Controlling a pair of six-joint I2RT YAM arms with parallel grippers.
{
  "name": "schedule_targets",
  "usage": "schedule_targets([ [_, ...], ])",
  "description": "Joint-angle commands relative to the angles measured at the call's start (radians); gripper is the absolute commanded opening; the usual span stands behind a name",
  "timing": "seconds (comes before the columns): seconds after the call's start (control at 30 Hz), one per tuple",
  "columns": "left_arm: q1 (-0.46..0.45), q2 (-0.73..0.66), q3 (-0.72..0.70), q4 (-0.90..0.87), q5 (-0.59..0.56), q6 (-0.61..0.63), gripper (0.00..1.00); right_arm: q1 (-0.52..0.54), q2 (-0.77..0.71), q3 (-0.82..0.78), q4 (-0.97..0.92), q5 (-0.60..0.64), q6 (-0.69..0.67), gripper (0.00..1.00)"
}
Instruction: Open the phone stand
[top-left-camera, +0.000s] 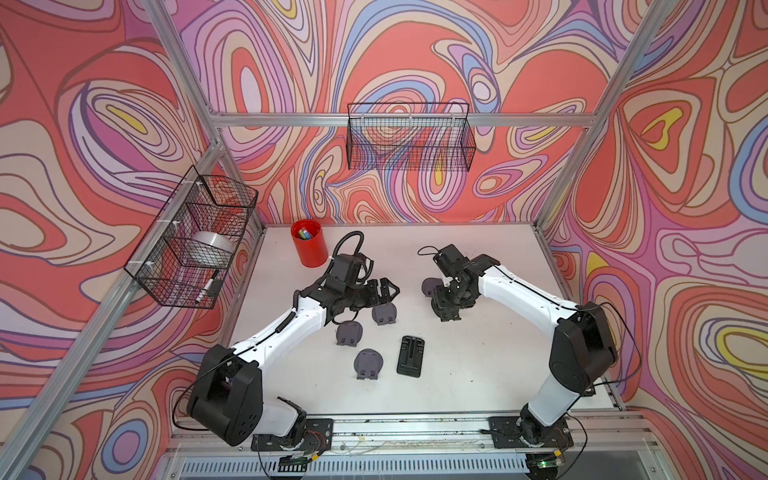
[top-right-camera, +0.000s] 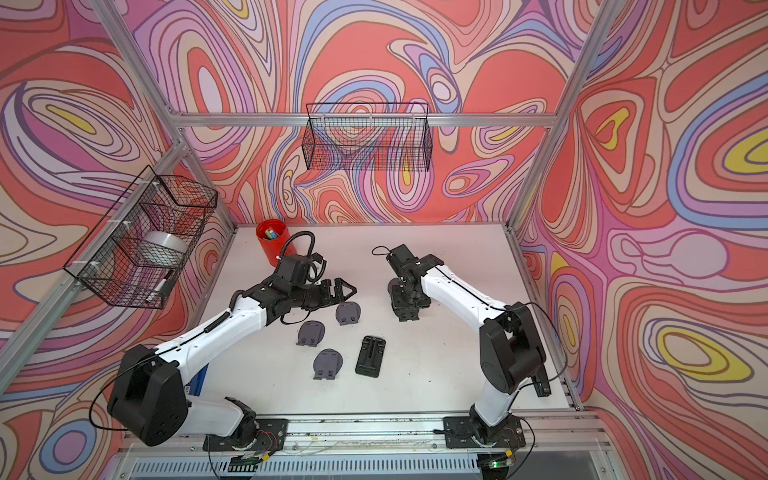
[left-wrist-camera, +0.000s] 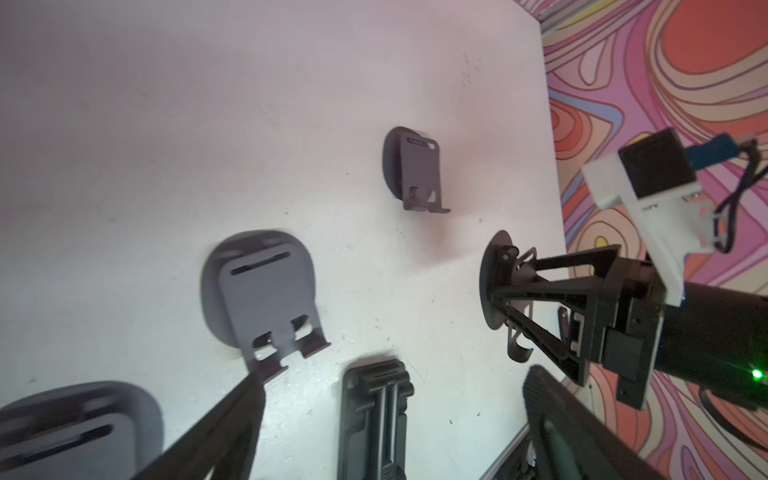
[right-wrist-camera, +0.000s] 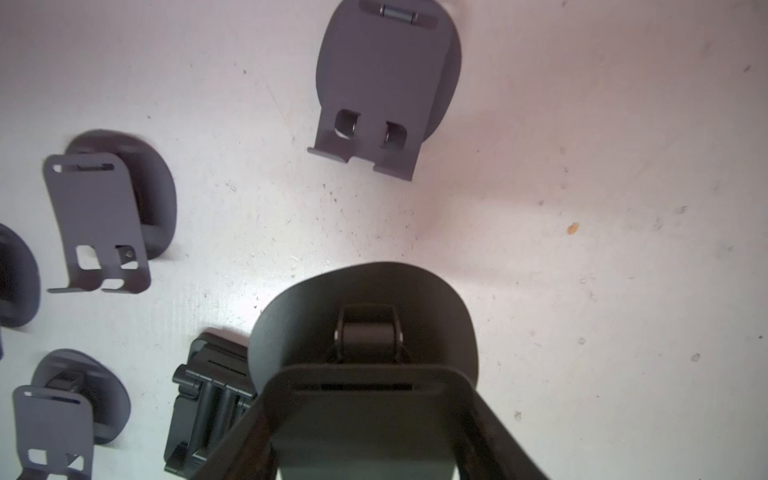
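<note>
My right gripper (top-left-camera: 441, 305) points down at the table's middle right and is shut on a dark grey phone stand (right-wrist-camera: 361, 291). Its fingers (right-wrist-camera: 478, 415) press both side edges of the stand's flat plate, and the round base hangs beyond them on its hinge, swung away from the plate. In both top views only an edge of that base (top-right-camera: 392, 286) shows beside the gripper. My left gripper (top-left-camera: 386, 291) hovers open to the left of it, holding nothing. In the left wrist view a black rectangular stand (left-wrist-camera: 376, 415) lies on the table between the left fingers (left-wrist-camera: 216, 436).
Four grey folded stands (top-left-camera: 384, 312) (top-left-camera: 348, 333) (top-left-camera: 368, 363) and the black rectangular stand (top-left-camera: 410, 356) lie mid-table. A red cup (top-left-camera: 309, 245) with markers stands at the back left. Wire baskets hang on the left wall (top-left-camera: 195, 241) and back wall (top-left-camera: 409, 137).
</note>
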Motion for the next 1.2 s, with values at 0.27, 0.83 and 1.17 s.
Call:
schedule_targets([
  [0.27,-0.149,0.141,0.015,0.307,0.171,-0.151,0.75,-0.034,-0.075,0.073,-0.025,-0.094,-0.006,0.24],
  [0.83,-0.188,0.264,0.034,0.508,0.19,-0.253,0.38,-0.034,-0.102,0.093,-0.034,-0.128,0.003,0.21],
  [1.17,-0.201,0.299,0.062,0.523,0.19,-0.262,0.28,-0.034,-0.105,0.093,-0.031,-0.136,0.01,0.21],
])
